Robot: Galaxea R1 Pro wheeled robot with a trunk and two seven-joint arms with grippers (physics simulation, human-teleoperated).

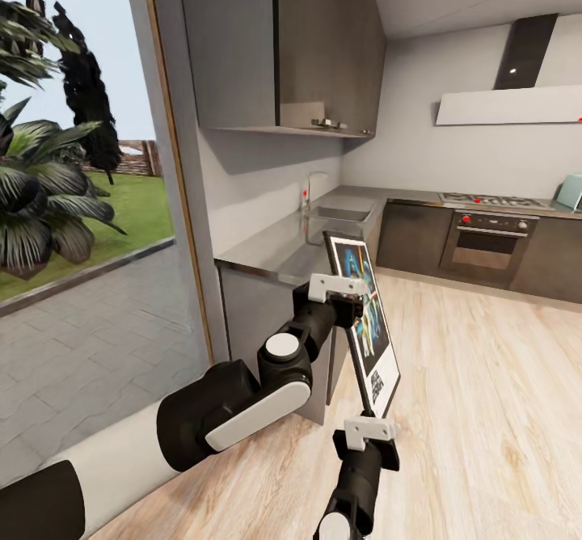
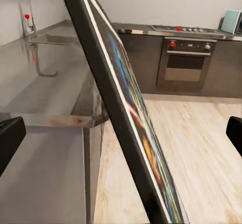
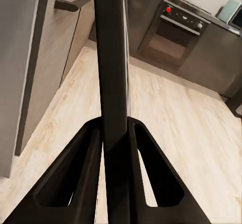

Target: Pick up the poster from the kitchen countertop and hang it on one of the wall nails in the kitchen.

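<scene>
The poster [image 1: 369,318] hangs in the air beside the end of the kitchen countertop [image 1: 263,253], tilted, its dark blue artwork facing right and the black title at its lower end. My right gripper [image 1: 372,429] is shut on its bottom edge; in the right wrist view the two black fingers [image 3: 88,153] pinch the dark frame [image 3: 111,58]. My left gripper [image 1: 343,288] is at the poster's upper left edge. In the left wrist view its fingers [image 2: 9,141] stand far apart, open, with the poster [image 2: 126,93] slanting between them. The glossy countertop [image 2: 45,78] lies behind.
A sink [image 1: 339,215] and thin tap [image 1: 311,187] sit in the countertop, under grey wall cabinets [image 1: 283,39]. An oven [image 1: 487,245], hob [image 1: 493,200] and teal object [image 1: 572,192] line the far wall. Small red dots [image 1: 440,103] mark that wall. Wooden floor [image 1: 485,402] stretches right; a glass wall [image 1: 81,200] is at left.
</scene>
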